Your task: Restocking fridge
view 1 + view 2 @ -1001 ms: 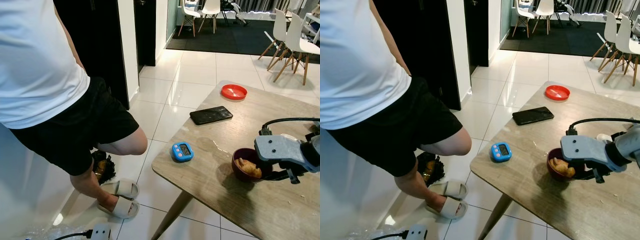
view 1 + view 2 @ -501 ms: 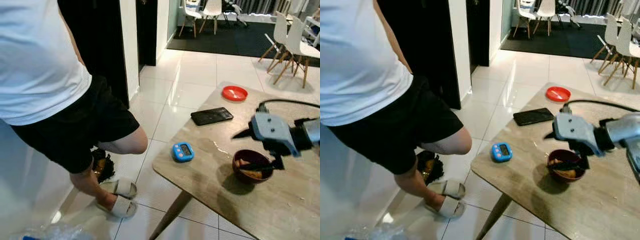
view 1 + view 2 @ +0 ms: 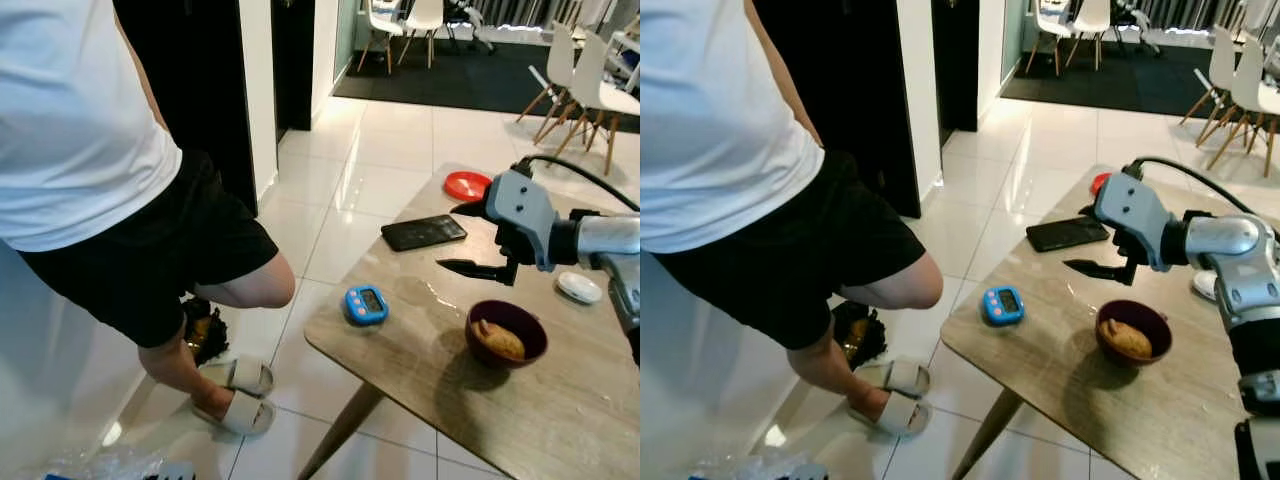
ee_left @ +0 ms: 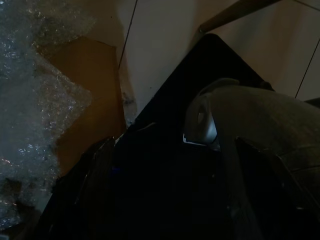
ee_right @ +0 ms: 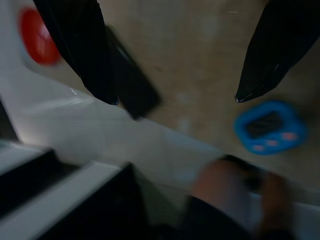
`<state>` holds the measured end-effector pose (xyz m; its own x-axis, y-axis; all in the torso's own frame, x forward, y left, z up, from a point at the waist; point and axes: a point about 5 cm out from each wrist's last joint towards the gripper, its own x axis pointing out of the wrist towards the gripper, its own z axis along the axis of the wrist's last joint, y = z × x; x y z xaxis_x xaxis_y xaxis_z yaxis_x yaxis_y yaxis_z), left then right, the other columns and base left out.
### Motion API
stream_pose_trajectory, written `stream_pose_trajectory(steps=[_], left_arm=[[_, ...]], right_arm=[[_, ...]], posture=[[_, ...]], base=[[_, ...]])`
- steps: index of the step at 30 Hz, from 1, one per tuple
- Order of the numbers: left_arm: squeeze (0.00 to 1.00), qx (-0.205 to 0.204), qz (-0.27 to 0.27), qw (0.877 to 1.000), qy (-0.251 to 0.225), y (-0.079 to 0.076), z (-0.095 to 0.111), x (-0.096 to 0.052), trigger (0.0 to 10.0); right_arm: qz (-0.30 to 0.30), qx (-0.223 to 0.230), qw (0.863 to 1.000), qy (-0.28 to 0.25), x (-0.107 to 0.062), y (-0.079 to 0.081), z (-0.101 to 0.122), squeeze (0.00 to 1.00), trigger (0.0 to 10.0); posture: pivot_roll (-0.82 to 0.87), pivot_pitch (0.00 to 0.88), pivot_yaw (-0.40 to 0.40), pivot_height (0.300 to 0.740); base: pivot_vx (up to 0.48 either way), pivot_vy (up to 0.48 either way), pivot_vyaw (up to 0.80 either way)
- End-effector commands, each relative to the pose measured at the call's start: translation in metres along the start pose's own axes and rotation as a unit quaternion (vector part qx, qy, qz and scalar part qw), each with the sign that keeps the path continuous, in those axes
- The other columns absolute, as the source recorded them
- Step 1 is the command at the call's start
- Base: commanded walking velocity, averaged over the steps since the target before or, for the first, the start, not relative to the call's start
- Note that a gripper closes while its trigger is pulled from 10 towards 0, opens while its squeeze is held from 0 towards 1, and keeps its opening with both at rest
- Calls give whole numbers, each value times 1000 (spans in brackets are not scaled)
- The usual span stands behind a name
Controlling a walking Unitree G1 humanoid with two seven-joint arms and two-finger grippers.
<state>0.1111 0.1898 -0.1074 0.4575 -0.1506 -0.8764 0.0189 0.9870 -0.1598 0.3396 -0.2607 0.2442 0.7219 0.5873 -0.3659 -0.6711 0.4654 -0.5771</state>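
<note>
Left eye view: the right gripper (image 3: 462, 238) is hovering above the wooden table (image 3: 420, 350), fingers spread wide and pinching nothing. The dark red bowl (image 3: 506, 333) holding a piece of food (image 3: 499, 339) is sitting on the table below the gripper and nearer to the robot, apart from the fingers. The right arm is the nearer arm by far. It is reaching in from the right edge, wrist raised, fingers pointing toward the robot's left, over the gap between the black phone (image 3: 422, 232) and the bowl.

Right eye view: the same layout is showing. The blue timer (image 3: 1002, 304) is lying near the table's left edge, well to the left of the bowl. A person (image 3: 750, 170) is standing at the left, beside the table.

Left wrist view: the picture is very dark; the left arm is hanging idle, and the state of its fingers cannot be told. Bubble wrap (image 4: 30, 100) is visible alongside.

Right wrist view: the two black fingers (image 5: 80, 45) are standing far apart, framing bare table, with the phone by one finger and the timer by the other. The bowl is lying behind the fingertips, so the judgement is that the gripper must draw back and descend to reach it.
</note>
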Motion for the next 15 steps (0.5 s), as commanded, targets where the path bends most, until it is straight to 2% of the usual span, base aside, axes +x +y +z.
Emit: stream_pose_trajectory(steps=[1, 6, 8, 12, 15], left_arm=[[0, -4, -13, 1000, 23, -11, -11, 1, 10000], [0, -6, -9, 1000, 27, -11, -13, 1, 10000], [0, -6, -8, 1000, 28, -10, -14, 0, 10000], [0, -8, -5, 1000, 30, -6, -16, -1, 10000], [0, -8, -4, 999, 31, -6, -16, -1, 10000]], right_arm=[[-16, 2, 1000, 6, 0, -4, -2, 0, 10000], [-106, 23, 993, 47, -4, -27, -11, 0, 10000], [-116, 27, 991, 57, -6, -30, -13, 0, 10000], [-102, 30, 988, 108, -15, -31, -26, 0, 10000], [-82, 31, 989, 119, -18, -31, -29, 0, 10000]], posture=[[18, 0, -4, 739], [21, 0, -6, 739], [21, 0, -6, 739], [21, 0, -6, 739], [21, 0, -6, 739]], base=[[0, 0, 0], [0, 0, 0], [0, 0, 0], [0, 0, 0], [0, 0, 0]])
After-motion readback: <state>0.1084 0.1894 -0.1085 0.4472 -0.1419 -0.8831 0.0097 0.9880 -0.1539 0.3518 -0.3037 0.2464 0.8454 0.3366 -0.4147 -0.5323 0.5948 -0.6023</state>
